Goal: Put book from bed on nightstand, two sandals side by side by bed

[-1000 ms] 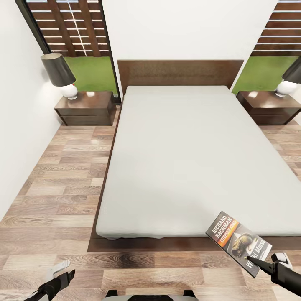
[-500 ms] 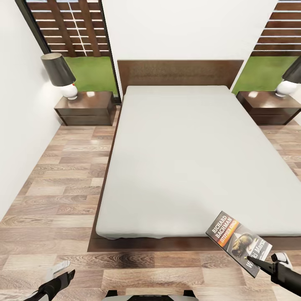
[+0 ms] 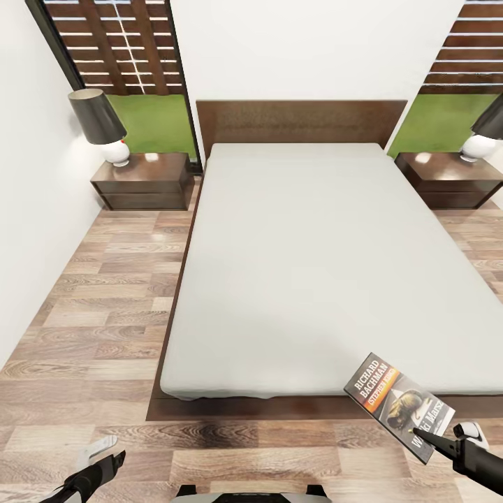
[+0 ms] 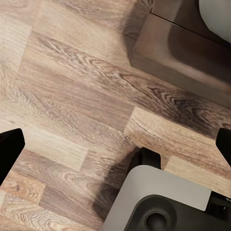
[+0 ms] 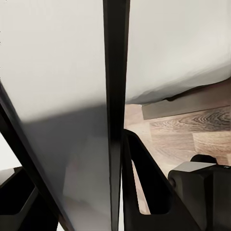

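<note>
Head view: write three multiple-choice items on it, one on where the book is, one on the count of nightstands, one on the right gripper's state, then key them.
1. Where is the book?
A. on a nightstand
B. held at the bed's near right corner
C. flat on the floor

2. How many nightstands show?
A. one
B. two
C. three

3. What is the right gripper doing?
A. gripping the book
B. hanging open over the floor
C. touching a lamp

Answers: 1 B, the book sits at the corner of the bed in the gripper's grip. 2 B, a left nightstand and a right nightstand flank the headboard. 3 A, its fingers close on the book's edge.
</note>
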### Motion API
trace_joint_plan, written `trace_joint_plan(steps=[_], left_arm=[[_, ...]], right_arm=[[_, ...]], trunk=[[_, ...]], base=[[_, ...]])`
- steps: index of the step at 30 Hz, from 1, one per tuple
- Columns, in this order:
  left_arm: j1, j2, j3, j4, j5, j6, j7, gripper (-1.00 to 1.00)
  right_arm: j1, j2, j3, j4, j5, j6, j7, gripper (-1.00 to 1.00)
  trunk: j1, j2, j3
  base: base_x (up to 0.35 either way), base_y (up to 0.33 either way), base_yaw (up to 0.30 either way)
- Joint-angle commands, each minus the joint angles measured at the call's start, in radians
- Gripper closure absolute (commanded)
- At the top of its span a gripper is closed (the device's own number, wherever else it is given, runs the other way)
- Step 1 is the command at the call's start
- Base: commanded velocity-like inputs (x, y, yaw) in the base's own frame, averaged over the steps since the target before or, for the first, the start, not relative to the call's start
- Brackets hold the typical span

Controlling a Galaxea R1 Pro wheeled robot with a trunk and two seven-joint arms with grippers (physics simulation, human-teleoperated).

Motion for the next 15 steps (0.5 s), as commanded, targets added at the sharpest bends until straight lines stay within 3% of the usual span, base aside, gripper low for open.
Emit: trace_joint_plan(steps=[1,15], left_arm=[[-0.001,0.000,0.007,0.002,0.002,-0.002,-0.006,-1.00],[-0.001,0.001,0.008,0.002,0.002,-0.004,-0.005,-1.00]], right_arm=[[-0.001,-0.001,0.007,0.001,-0.010,0.010,0.002,1.00],[-0.001,-0.001,0.007,0.000,-0.010,0.010,0.001,1.00]], trunk=[[0.001,-0.002,-0.001],[0.001,-0.002,0.015]], base=[[0.000,0.000,0.000],[0.000,0.000,0.000]])
